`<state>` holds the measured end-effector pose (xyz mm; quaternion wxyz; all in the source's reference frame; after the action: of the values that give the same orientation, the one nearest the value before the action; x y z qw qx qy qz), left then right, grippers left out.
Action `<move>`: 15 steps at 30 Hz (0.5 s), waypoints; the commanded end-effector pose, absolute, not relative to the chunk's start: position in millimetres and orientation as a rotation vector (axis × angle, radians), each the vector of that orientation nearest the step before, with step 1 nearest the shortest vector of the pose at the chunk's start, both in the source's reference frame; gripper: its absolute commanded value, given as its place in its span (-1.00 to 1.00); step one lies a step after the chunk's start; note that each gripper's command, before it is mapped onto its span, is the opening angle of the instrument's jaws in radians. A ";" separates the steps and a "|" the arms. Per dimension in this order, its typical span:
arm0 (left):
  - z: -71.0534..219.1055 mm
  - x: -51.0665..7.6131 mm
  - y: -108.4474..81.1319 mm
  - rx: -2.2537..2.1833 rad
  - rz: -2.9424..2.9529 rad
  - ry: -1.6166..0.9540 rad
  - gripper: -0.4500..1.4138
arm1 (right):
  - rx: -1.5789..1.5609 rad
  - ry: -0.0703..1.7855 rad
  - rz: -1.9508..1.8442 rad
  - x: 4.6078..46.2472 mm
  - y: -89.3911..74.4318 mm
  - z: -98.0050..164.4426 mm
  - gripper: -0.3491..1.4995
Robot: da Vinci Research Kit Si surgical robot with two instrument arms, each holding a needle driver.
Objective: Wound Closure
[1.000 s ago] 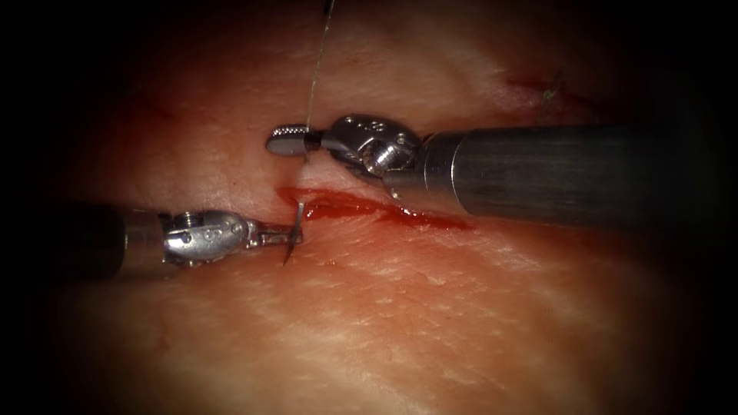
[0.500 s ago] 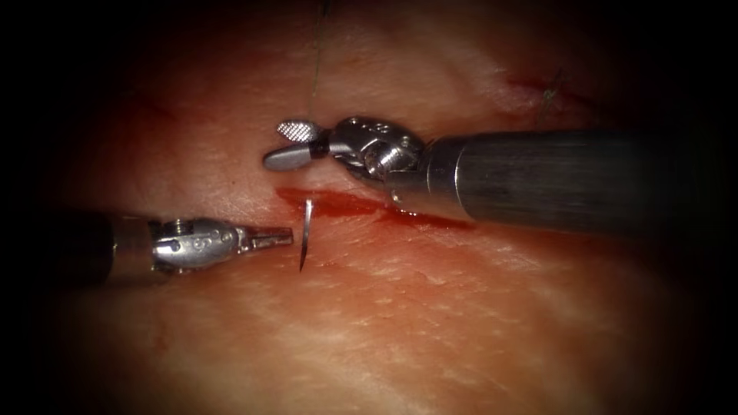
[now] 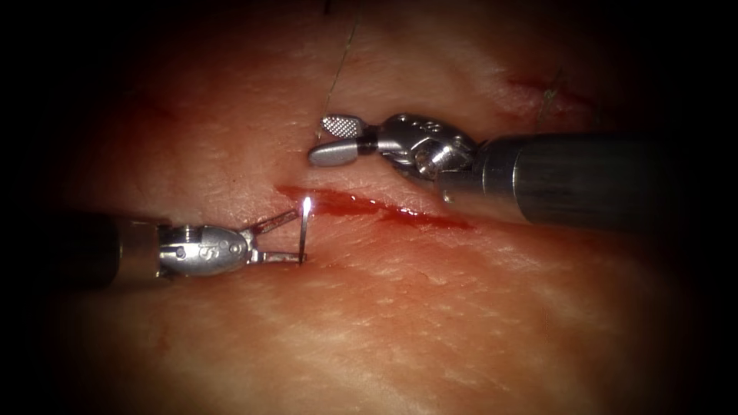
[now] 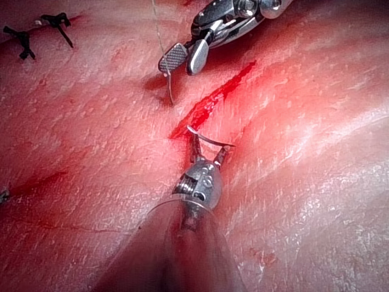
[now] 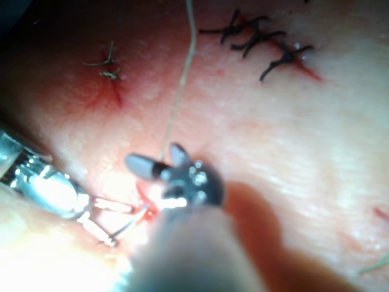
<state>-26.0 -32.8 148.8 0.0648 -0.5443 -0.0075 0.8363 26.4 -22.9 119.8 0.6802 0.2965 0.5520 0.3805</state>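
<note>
Curved steel needle (image 3: 304,230), glistening tissue (image 3: 430,323)

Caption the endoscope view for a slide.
Open left pincer brackets the needle standing in the cut; open right pincer holds nothing.

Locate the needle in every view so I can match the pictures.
Endoscope view: the needle stands at the cut's left end, between the left tool's open jaws.
Left wrist view: needle lies across the left tool's jaw tips.
Right wrist view: needle beside the left tool.
Shared landmark: the red cut's end.
</note>
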 end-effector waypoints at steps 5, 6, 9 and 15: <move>148.2 -26.2 -32.6 -1.681 2.533 0.008 -0.03 | 0.673 1.239 0.844 26.2 -23.3 120.0 0.71; 148.0 -26.2 -32.5 -1.683 2.534 0.016 -0.03 | 0.673 1.239 0.844 26.2 -23.3 120.0 0.71; 148.1 -26.3 -32.2 -1.682 2.543 0.031 -0.08 | 0.673 1.240 0.842 26.2 -23.4 120.1 0.71; 148.4 -27.1 -31.8 -1.679 2.546 0.040 -0.15 | 0.668 1.240 0.838 26.2 -24.0 120.4 0.69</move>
<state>-26.7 -31.3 147.8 0.0439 -0.5498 0.0156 0.8340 25.5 -23.9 119.8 0.6826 0.2972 0.5528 0.3743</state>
